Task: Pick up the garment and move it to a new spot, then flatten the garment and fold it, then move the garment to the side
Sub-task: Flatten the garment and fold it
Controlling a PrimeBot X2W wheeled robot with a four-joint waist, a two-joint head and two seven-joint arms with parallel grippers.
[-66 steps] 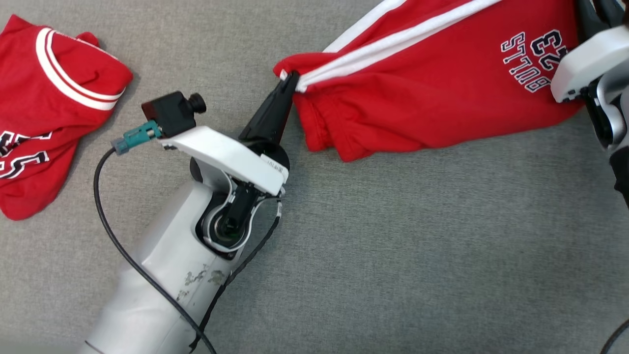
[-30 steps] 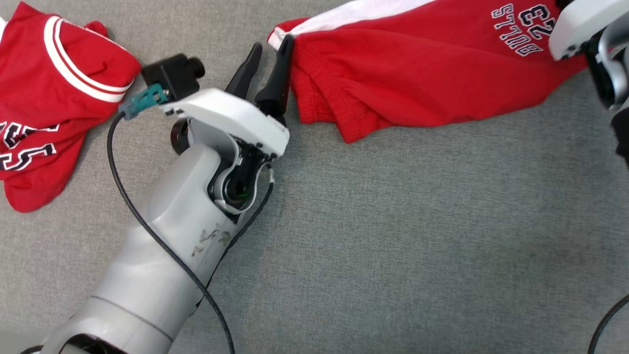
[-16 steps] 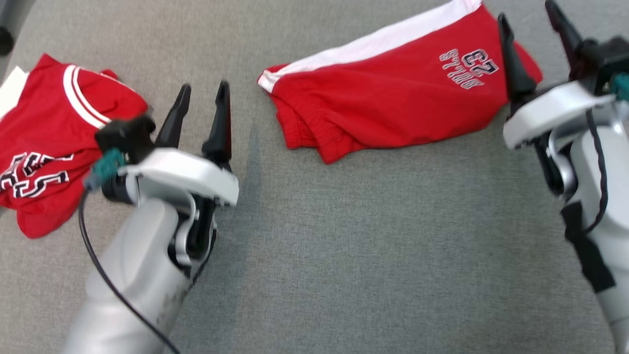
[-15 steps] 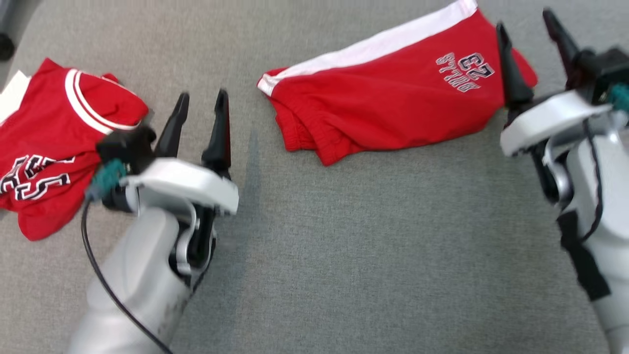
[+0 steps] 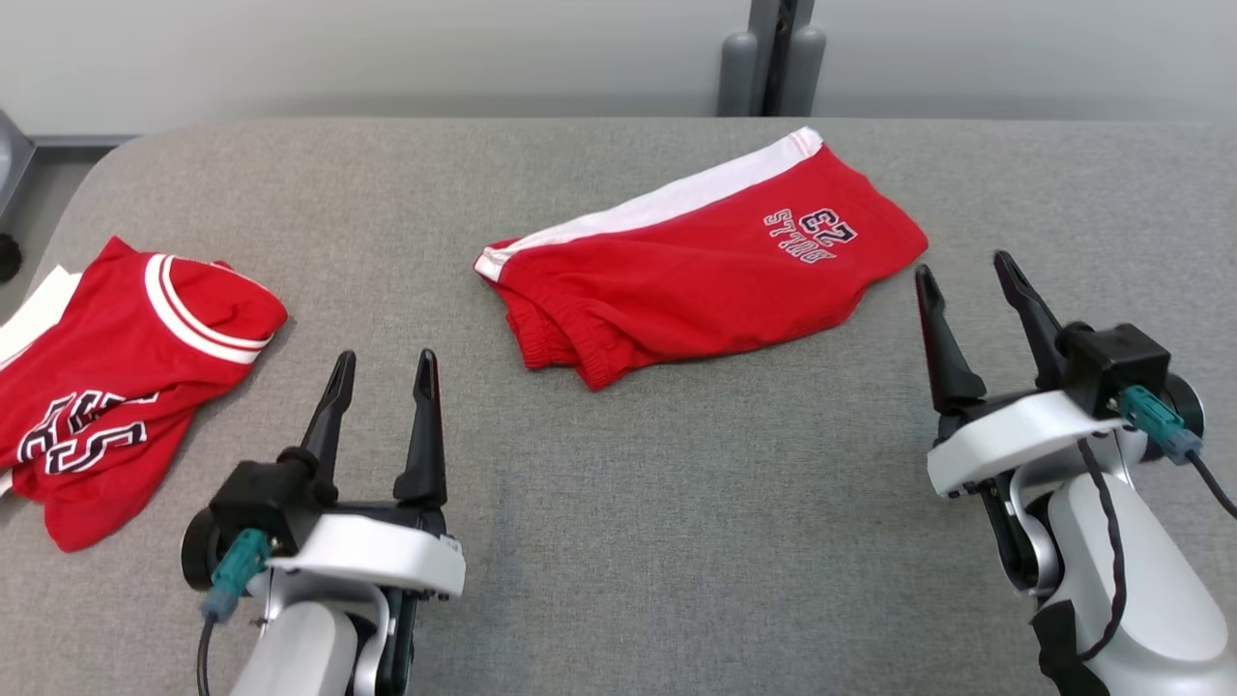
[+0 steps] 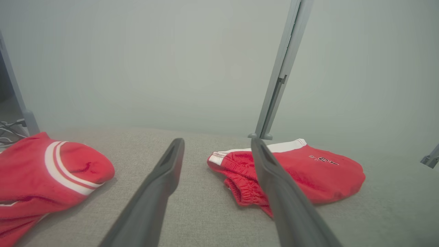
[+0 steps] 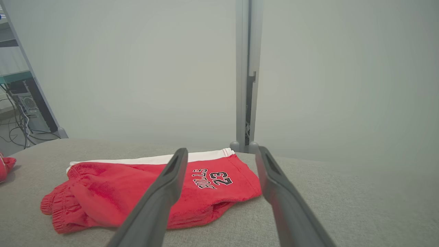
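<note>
Head view. A pair of red shorts [image 5: 696, 261] lies flat on the grey fabric surface [image 5: 676, 503], in the upper centre of the frame. It slants from centre-left up toward the upper right. A white stripe runs along its upper edge. Dark lettering with the number 23 sits near its right end and reads upside down. The gathered waistband forms the lower-left end and is slightly bunched. The shorts appear folded over, with layered edges showing at the waistband.

Left gripper [image 5: 386, 355]: lower left of the frame, fingers pointing up the frame. Its jaws stand wide apart with nothing between them. It is well apart from the shorts, below and to the left of the waistband.

Right gripper [image 5: 963, 263]: right side of the frame, fingers pointing up. Its jaws are spread wide and hold nothing. The fingertips stand just beside the right end of the shorts. Contact cannot be confirmed; a strip of surface shows between them.

A second red garment [image 5: 126, 367], with white bands and dark lettering, lies crumpled at the left edge, well apart from the shorts.

A grey upright post [image 5: 773, 58] stands beyond the far edge of the surface, top centre, against a pale wall [image 5: 387, 48].
</note>
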